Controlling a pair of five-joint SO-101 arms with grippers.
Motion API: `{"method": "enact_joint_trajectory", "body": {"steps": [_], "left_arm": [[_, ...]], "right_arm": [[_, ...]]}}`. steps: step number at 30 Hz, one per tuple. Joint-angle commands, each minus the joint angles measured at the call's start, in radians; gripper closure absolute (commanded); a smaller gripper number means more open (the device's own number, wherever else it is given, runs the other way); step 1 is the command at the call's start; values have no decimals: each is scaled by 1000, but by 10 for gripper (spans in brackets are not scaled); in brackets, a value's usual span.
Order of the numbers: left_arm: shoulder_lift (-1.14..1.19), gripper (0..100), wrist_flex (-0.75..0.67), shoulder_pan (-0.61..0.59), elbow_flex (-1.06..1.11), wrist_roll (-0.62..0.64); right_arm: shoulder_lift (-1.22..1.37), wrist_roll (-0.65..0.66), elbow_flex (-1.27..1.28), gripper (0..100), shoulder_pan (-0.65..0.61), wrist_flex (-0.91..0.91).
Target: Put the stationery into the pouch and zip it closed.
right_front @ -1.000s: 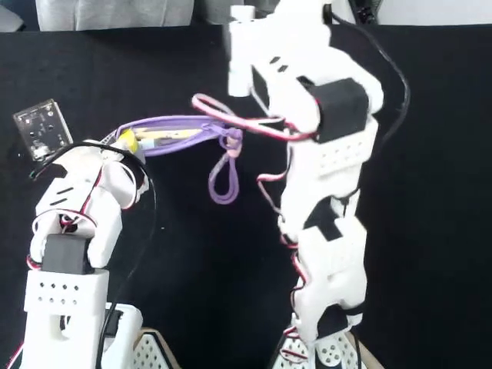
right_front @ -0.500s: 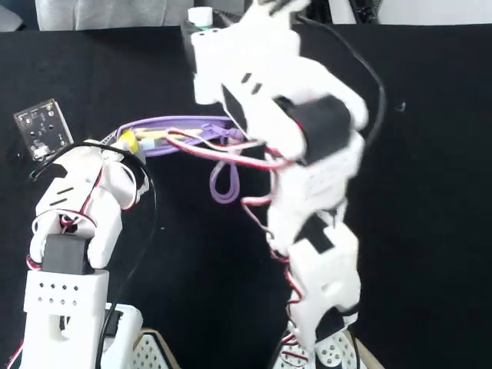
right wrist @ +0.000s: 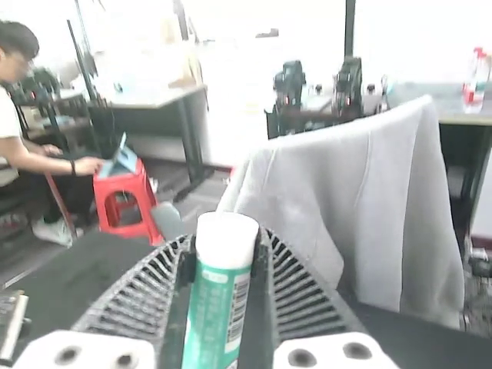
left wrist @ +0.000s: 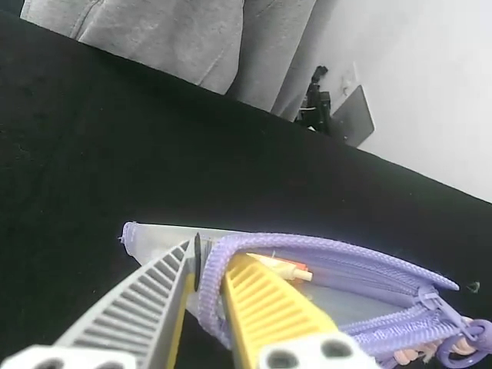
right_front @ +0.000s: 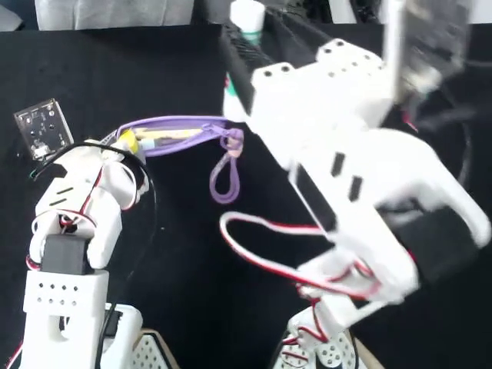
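Observation:
The purple pouch (right_front: 181,132) is held up over the black table with its mouth open and its wrist strap (right_front: 224,178) trailing toward me. Pale stationery (left wrist: 280,269) shows inside it. My left gripper (right_front: 127,143) is shut on the pouch's end rim, which is pinched between the grey and yellow fingers (left wrist: 254,296). My right gripper (right wrist: 223,257) is raised high over the table's far side, shut on a glue stick (right wrist: 217,296) with a white cap and green label. The glue stick (right_front: 247,15) stands above and behind the pouch's zipper end.
The small circuit board (right_front: 40,127) at the left is my left wrist camera's, held up on the arm. Grey cloth (right_front: 115,11) hangs behind the far edge. The raised right arm (right_front: 369,184) and its red-white cable (right_front: 261,250) cover the right half of the table.
The right arm has swung up and toward the camera with the glue stick still in its grip. The left arm and the pouch have stayed put.

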Motion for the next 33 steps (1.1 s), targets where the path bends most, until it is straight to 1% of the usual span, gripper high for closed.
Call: {"method": "enact_joint_trajectory", "body": {"steps": [1,6,11,18,22,27,30,33], "left_arm": [[28,970,2,18,5,-3],[28,970,2,18,5,-3],[28,970,0,18,5,-3],[28,970,0,22,5,-3],[28,970,0,19,5,-5],[28,970,0,19,5,-5],[28,970,0,19,5,-5],[28,970,0,21,5,-5]], "right_arm": [[-107,-6,-30,987,-11,35],[-245,-6,30,987,-9,35],[-414,-5,317,987,-12,25],[-503,-6,687,987,-14,-181],[-533,-8,911,987,-14,-333],[-624,-9,1222,987,-12,-588],[-705,-9,1419,987,-15,-763],[-794,-9,1638,987,-15,-976]]}}
